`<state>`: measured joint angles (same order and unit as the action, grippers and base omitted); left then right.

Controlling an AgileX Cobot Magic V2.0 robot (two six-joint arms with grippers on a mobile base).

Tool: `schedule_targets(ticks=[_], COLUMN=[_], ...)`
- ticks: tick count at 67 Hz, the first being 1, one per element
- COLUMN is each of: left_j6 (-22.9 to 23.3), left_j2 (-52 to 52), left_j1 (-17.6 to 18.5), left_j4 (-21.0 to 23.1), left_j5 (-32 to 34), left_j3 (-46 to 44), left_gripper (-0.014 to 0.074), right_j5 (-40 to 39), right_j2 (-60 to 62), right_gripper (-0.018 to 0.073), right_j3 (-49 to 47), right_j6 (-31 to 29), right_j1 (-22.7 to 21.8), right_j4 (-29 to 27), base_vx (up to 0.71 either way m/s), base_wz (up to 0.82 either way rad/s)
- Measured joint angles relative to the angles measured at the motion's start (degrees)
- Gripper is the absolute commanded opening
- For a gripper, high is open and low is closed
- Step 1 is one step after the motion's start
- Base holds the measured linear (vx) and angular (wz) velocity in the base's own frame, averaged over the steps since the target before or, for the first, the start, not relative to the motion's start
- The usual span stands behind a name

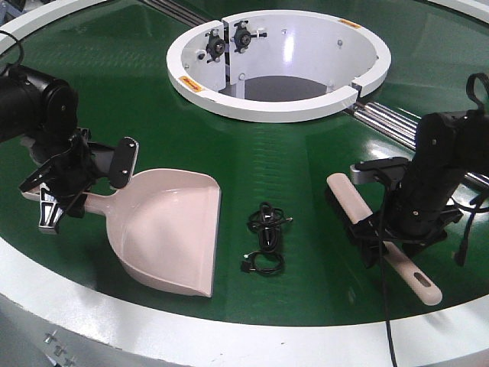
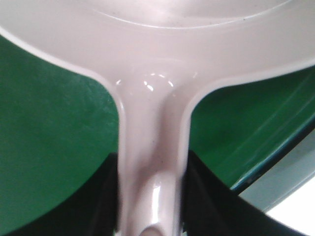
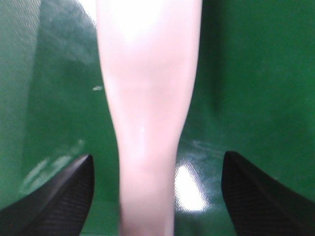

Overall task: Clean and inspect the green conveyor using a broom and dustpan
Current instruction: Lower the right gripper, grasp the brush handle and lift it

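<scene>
At frame left, the left gripper (image 1: 57,191) clamps the wide beige plastic dustpan (image 1: 164,229) by its handle. Lower right, the right gripper (image 1: 390,229) straddles the narrow beige plastic broom (image 1: 419,281), jaws spread, on the glossy green conveyor (image 1: 306,168).

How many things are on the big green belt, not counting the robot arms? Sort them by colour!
Beige: 2 (wide beige plastic scoop dustpan, long flat beige plastic broom)
Black: 1 (thin tangled black cable)
Total: 3
</scene>
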<state>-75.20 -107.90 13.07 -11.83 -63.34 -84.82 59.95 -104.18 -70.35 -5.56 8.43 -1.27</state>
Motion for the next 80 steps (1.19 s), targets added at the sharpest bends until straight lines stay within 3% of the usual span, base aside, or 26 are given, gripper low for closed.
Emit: schedule_targets(ticks=[24, 68, 80], left_j6=[0.0, 0.0, 0.0], left_j2=[0.0, 0.0, 0.0], left_j1=[0.0, 0.0, 0.0], left_j4=[0.0, 0.0, 0.0], left_j5=[0.0, 0.0, 0.0], left_j3=[0.0, 0.0, 0.0], left_gripper=[0.0035, 0.0035, 0.0035], right_j5=[5.3, 4.2, 4.1], right_j2=[-4.4, -6.4, -6.8], right_gripper=[0.0501, 0.0460, 0.0392], right_j3=[-3.7, -3.8, -3.8], right_j6=[0.0, 1.3, 1.3], right_j1=[0.0, 0.0, 0.0], right_j4=[0.4, 0.4, 0.4], base_vx=[0.00, 0.00, 0.00], base_wz=[0.00, 0.00, 0.00])
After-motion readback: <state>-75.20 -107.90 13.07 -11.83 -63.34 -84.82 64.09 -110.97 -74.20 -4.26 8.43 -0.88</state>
